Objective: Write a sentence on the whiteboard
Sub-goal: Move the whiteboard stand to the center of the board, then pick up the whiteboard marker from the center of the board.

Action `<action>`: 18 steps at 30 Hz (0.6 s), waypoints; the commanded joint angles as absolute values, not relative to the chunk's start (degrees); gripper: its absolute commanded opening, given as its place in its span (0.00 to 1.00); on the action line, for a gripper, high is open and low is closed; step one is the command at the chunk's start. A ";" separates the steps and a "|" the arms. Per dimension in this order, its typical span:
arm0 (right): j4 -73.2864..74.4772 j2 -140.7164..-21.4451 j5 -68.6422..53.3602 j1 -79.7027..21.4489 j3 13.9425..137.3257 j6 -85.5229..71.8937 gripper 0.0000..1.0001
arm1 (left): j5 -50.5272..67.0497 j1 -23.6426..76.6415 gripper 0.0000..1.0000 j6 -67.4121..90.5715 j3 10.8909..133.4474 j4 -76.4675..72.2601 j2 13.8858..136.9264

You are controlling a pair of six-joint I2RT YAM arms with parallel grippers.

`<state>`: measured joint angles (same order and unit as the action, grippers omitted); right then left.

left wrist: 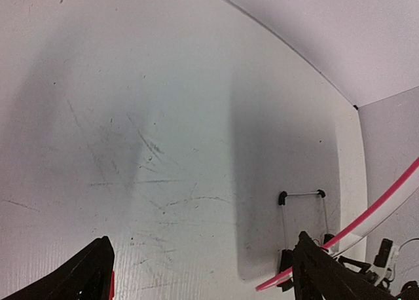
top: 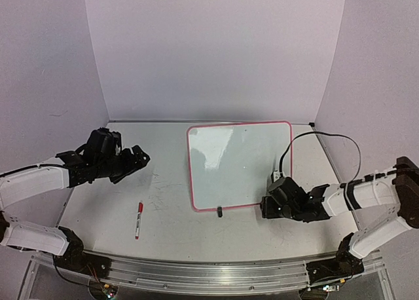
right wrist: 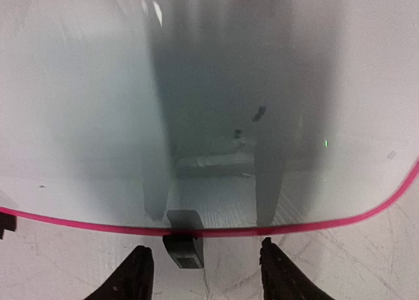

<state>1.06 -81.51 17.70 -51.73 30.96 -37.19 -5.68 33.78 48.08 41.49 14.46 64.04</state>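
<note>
Nearest us, a marker (top: pixel 139 219) lies on the bench (top: pixel 98 208), its long axis running near to far. It sits on our side of the left end effector (top: pixel 143 158), which is spread and empty, and that arm is the closer one to it. The right end effector (top: pixel 266 206), also spread and empty, faces the near edge of the whiteboard (top: pixel 239 162). We see no writing on the board. Open bench separates marker and board.

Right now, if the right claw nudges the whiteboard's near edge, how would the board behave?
The whiteboard looks rigid and thin, so it is probably light. It stands on small black feet on a smooth table, so a push would likely slide it, not bend it. Its glossy face may be slippery; the pink rim seems the better grip.
</note>
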 commanded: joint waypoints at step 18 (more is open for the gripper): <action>8.77 -48.04 17.47 -52.31 36.45 -23.21 0.98 | -4.31 35.98 0.58 43.52 35.36 26.90 77.10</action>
<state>8.67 -49.10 12.69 -52.07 31.55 -28.77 -3.99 35.39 47.45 32.88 26.28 72.39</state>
